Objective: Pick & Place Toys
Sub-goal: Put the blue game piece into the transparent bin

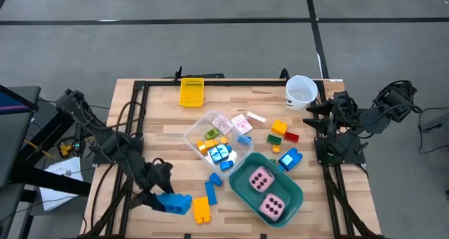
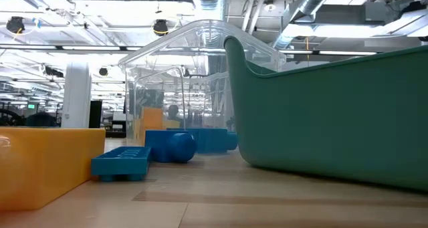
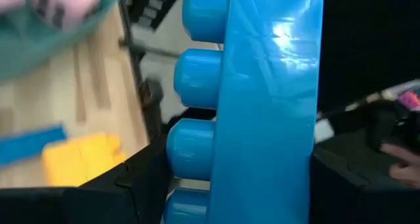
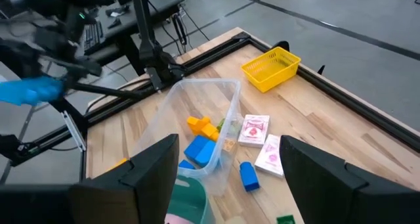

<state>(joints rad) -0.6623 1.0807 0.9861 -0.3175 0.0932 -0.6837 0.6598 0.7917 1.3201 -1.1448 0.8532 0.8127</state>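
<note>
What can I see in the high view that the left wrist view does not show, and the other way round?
Only the high view shows the white cup, the yellow basket, the clear container, the pink-white cards and the right tool, open at the table's right edge beside the cup.

Only the left wrist view shows the studs of the blue brick close up, filling the picture between the left tool's fingers.

Both show that blue brick in the left tool, a yellow brick on the wood, a pink die in the teal tub.
</note>
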